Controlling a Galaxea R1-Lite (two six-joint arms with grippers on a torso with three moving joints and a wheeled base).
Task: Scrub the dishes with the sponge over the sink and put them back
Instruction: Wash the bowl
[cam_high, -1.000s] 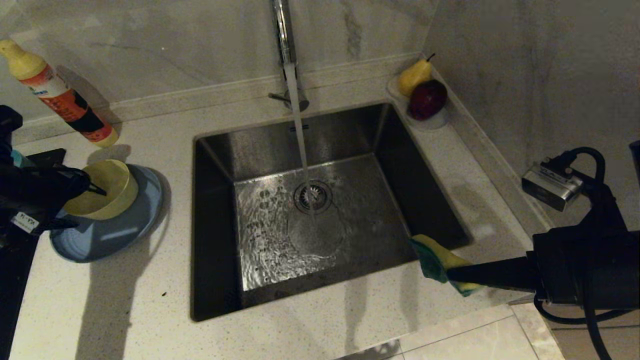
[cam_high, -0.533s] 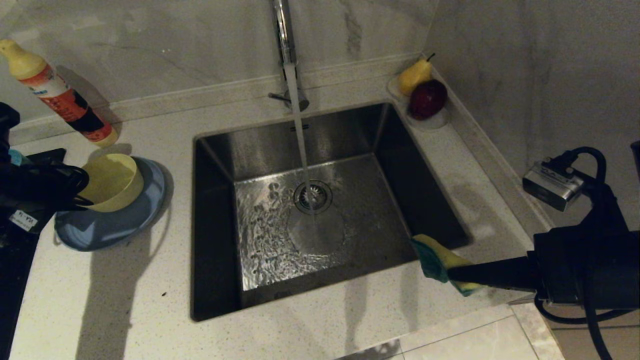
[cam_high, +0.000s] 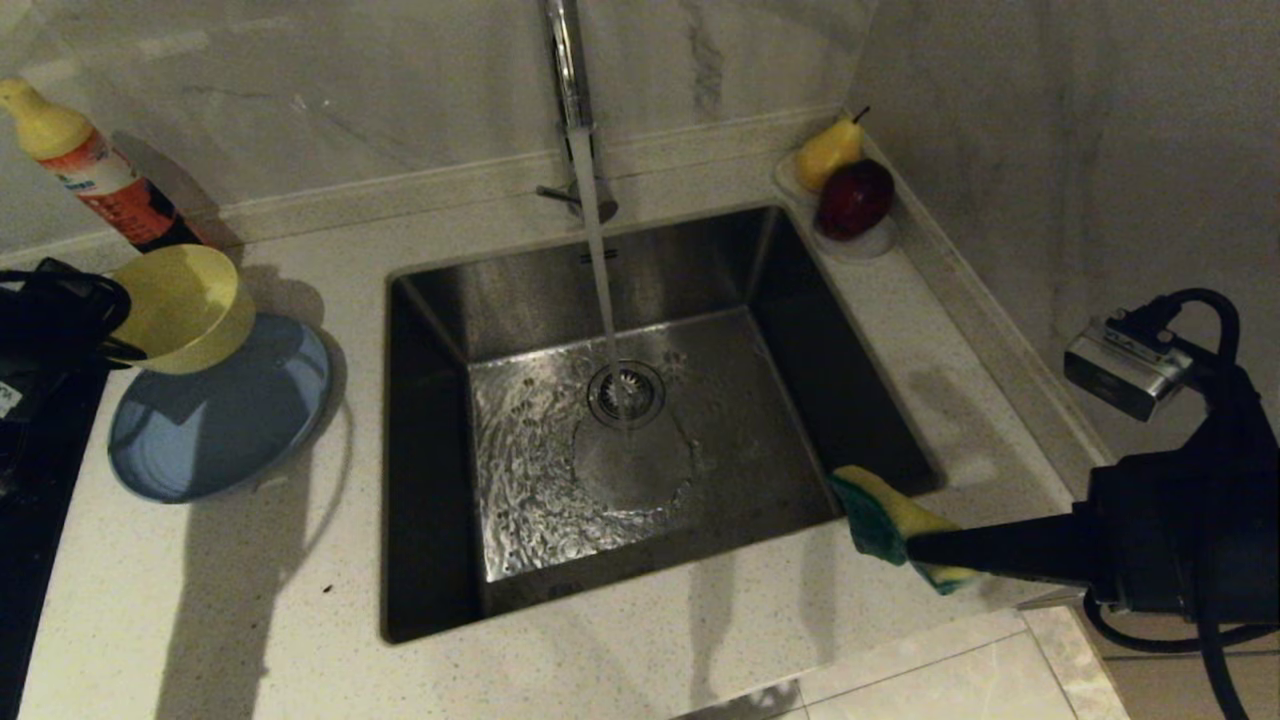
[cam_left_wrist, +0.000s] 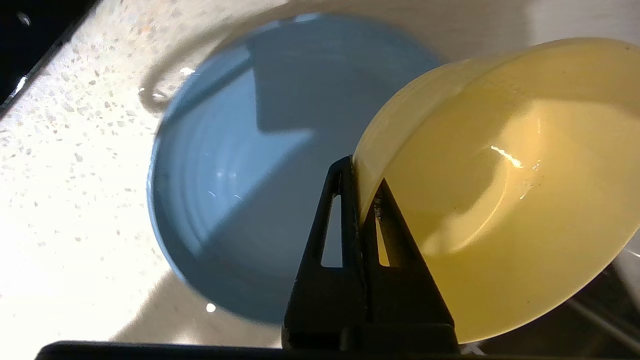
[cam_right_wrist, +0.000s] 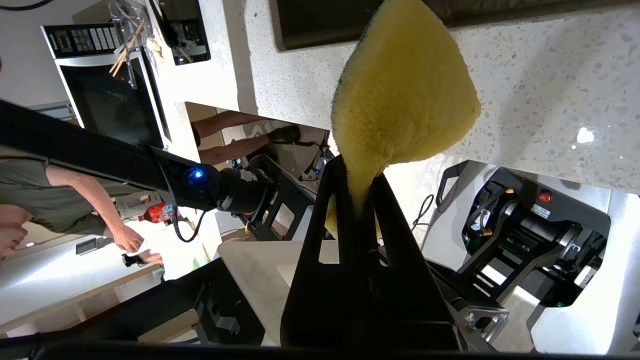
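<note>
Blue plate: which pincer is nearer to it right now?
Left. The left pincer holds the yellow bowl just above the blue plate; the right pincer holds the sponge across the sink.

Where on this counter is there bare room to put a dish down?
Bare speckled counter lies in front of the steel sink, below the light-blue plate. The far right corner is crowded by the small white dish with fruit.
</note>
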